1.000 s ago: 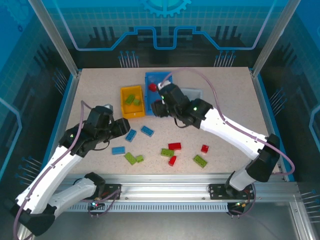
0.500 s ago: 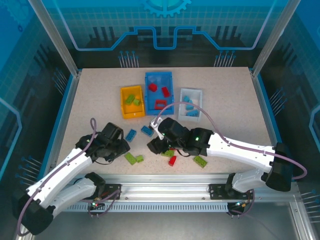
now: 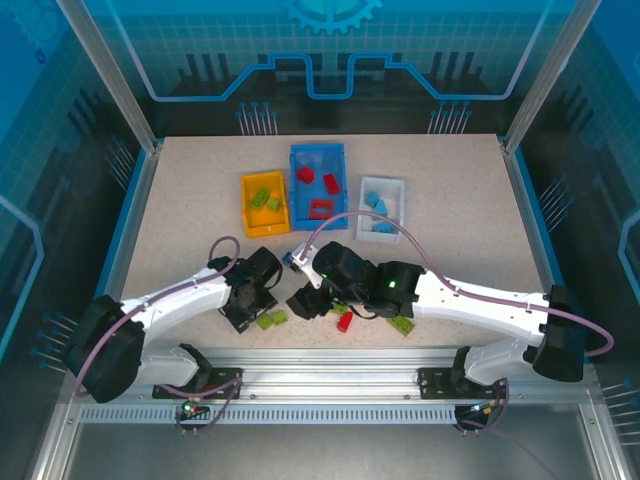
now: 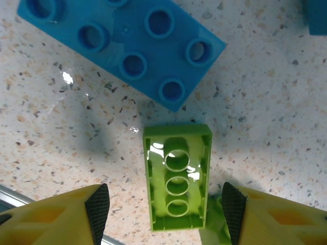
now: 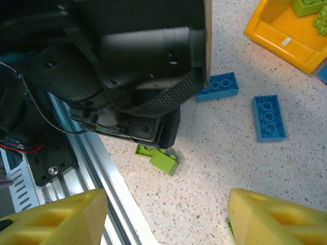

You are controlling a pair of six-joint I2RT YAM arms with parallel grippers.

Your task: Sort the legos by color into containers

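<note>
Left end effector (image 4: 164, 206): yours is down low near the front edge of the bench (image 3: 180, 200). It's spread wide with nothing gripped, and the black pads (image 4: 97, 209) sit either side of the flipped brick.
Flipped brick (image 4: 177, 184): lime green, lying flat on the bench with its hollow side up. There's a clear gap to one pad. The other side is too tight to call.
Small green brick (image 3: 280, 317): just beside the flipped one.
Right end effector (image 5: 166, 204): also wide open and empty, hanging just right of your left one. Its camera looks down at the left arm's wrist (image 5: 138, 66).
Red brick (image 3: 345, 320): loose on the bench, next to the right arm.
Green brick (image 3: 400, 323): loose too, further right along the front.
Blue brick (image 4: 127, 46): studs up, just beyond the flipped brick and not touching it.
Yellow-orange bin (image 3: 265, 230): further back, on the left of the three, with lime green bricks inside.
Blue bin (image 3: 293, 185): the middle one and the biggest, holding three red bricks.
White bin (image 3: 384, 181): on the right, with light blue bricks in it.
</note>
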